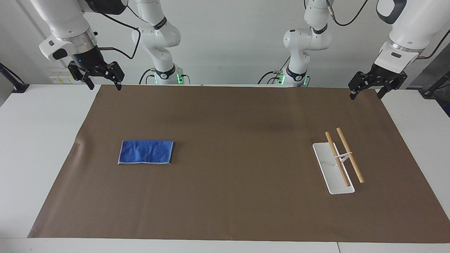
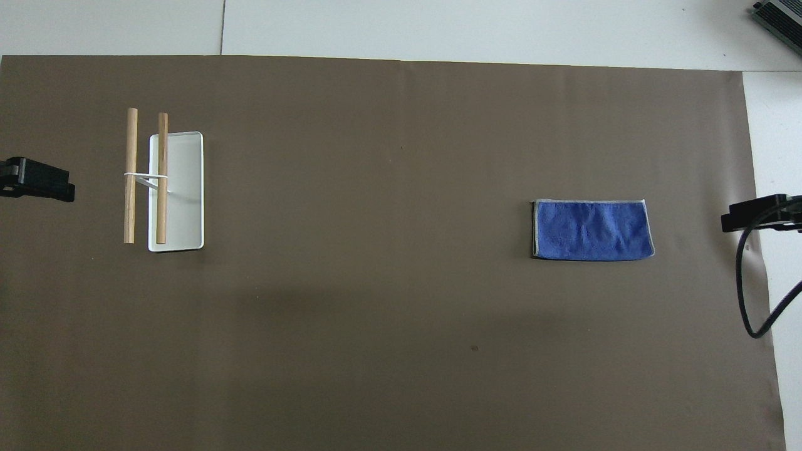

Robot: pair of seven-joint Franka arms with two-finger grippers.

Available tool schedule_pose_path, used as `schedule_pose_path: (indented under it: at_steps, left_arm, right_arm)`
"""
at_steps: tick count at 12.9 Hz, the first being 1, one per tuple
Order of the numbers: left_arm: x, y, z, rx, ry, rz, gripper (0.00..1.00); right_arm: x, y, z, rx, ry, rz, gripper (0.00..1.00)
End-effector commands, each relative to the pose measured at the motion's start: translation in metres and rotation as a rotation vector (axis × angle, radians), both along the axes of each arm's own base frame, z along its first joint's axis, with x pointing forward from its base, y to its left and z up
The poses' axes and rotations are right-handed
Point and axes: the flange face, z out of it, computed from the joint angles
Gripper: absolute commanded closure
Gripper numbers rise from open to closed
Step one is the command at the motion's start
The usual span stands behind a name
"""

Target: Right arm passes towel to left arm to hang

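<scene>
Rack (image 1: pixel 334 168) with two wooden bars stands on mat (image 1: pixel 232 196), left arm's end. Towel (image 1: pixel 146 152) flat on mat, right arm's end. Right gripper (image 1: pixel 102 79) spread, raised over mat corner; left gripper (image 1: pixel 367 89) spread, likewise; both wait.

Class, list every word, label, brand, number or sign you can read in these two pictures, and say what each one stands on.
None can be read.
Folded blue terry towel: no label showing.
White rack with two wooden rods: no markings.
Brown table mat: blank.
Small dark marks on the white arms' joints: too small to read.
</scene>
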Motion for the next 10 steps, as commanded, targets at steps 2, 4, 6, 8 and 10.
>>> schedule_pose_path:
  at_steps: [2, 4, 6, 8, 10]
  left_arm:
    - [-0.0074, 0.0024, 0.0016, -0.014, -0.007, -0.003, 0.00]
    - [-0.0074, 0.0024, 0.0016, -0.014, -0.007, -0.001, 0.00]
    - [-0.0070, 0.0024, 0.0008, -0.013, -0.006, -0.001, 0.00]
    - [-0.0074, 0.0024, 0.0016, -0.014, -0.007, -0.001, 0.00]
    - [-0.0074, 0.0024, 0.0016, -0.014, -0.007, -0.003, 0.00]
  right_arm:
    - [-0.0039, -0.0007, -0.0005, 0.009, 0.000, -0.005, 0.00]
    - [-0.0046, -0.0007, -0.0006, 0.010, 0.002, -0.008, 0.00]
    - [-0.0059, -0.0016, -0.0037, 0.010, -0.004, -0.009, 0.00]
    - [-0.0073, -0.0008, -0.0062, 0.011, 0.000, -0.020, 0.00]
    - [-0.0066, -0.0002, -0.0054, 0.009, -0.003, -0.051, 0.00]
